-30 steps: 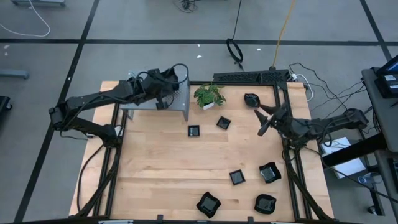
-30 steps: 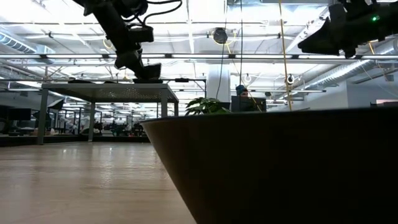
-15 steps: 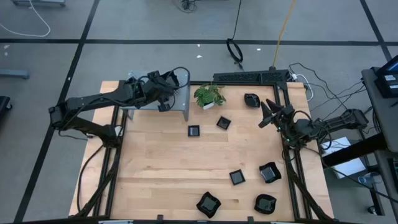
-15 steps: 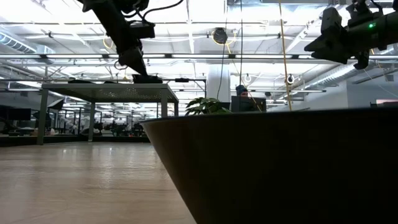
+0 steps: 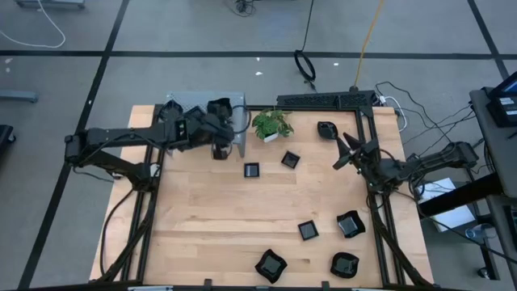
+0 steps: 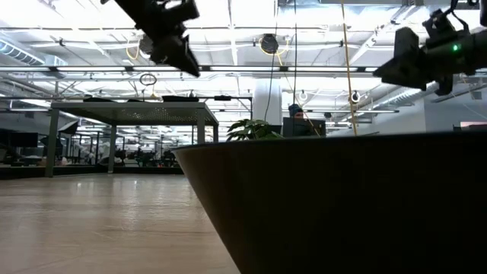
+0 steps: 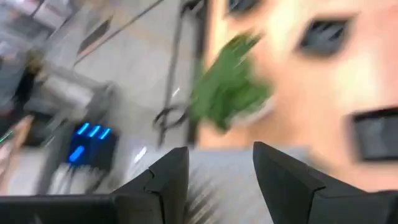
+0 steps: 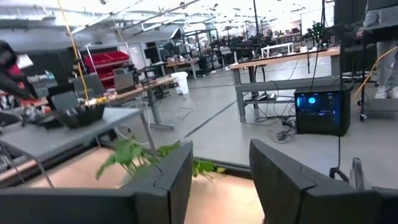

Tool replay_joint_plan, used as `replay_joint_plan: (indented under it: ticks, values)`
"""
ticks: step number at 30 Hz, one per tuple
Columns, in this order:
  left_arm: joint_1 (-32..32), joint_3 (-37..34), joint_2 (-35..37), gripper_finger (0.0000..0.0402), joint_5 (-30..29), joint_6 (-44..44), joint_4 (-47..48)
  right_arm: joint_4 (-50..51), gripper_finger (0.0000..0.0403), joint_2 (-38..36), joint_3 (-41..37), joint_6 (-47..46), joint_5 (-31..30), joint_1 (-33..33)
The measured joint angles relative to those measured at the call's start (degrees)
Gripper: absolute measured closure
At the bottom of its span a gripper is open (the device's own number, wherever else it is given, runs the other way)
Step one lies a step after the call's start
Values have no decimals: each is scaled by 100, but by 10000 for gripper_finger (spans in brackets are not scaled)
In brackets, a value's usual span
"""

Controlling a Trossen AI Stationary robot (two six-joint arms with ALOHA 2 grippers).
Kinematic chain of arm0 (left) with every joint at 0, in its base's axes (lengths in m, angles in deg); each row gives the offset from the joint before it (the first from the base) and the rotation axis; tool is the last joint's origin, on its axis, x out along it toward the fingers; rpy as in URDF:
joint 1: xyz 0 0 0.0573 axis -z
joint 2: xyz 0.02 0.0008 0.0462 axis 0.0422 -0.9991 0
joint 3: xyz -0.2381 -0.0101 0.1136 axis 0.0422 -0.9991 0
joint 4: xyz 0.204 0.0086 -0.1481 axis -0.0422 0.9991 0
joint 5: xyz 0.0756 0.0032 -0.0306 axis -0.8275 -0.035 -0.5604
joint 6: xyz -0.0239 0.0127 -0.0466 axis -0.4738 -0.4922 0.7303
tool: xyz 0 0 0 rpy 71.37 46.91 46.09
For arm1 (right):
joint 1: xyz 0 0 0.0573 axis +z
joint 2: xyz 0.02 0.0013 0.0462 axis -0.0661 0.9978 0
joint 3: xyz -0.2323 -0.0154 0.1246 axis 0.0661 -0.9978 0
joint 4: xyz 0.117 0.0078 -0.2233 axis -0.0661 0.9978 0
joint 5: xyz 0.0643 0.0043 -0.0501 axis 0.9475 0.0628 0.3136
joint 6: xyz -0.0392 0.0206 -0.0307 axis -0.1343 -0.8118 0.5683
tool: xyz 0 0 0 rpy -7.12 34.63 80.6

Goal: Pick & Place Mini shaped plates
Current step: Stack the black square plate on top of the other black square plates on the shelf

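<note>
At the far-left corner of the table [image 5: 210,218], the left gripper [image 5: 220,129] is seen drawn back from the grey raised shelf [image 5: 194,100], its fingers [image 7: 163,180] now parted with nothing between them. A second earlier the same gripper was pressed low over the shelf top with a small dark dish in its closed fingers; in the low view a flat dark shape [image 6: 179,98] is now seen lying on that shelf while the gripper is lifted clear above it. One placement is therefore judged complete, although the shelf top is partly hidden by the arm in the high view and the dish cannot be confirmed there.

Just right of the shelf, the potted plant [image 5: 272,124] is left untouched. Across the middle and near part of the table, the mini shaped plates are still spread out: a square one [image 5: 251,170], another [image 5: 290,159] beside it, one [image 5: 326,129] at the far right, and four [image 5: 308,230] along the near edge. Seven are counted in all, so much of the work is judged to remain.

On the right, the right gripper [image 5: 346,151] is held above the table's right edge, shifted slightly over the last second, with its fingers [image 8: 174,177] apart and empty. The far-right plate, lying closest to it, is judged a likely next target.
</note>
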State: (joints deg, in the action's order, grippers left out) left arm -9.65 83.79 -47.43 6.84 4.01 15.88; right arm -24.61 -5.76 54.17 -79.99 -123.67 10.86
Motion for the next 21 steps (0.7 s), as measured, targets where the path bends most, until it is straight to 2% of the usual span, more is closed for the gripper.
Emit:
replay_joint_plan:
  ticks: [7, 13, 16, 21]
  values:
    - [131, -2, -215, 218, 1607, 346, 121, 117, 257, 2, -522, 26, 1, 1]
    - [161, -2, -614, 218, 2924, 774, 569, 697, 257, 35, -521, 22, 6, 2]
    - [240, -2, -938, 218, 3105, 820, 603, 697, 257, 39, -526, 22, 12, 1]
    - [417, -2, -1604, 218, 3071, 1011, 426, 699, 257, 37, -532, 22, 11, 0]
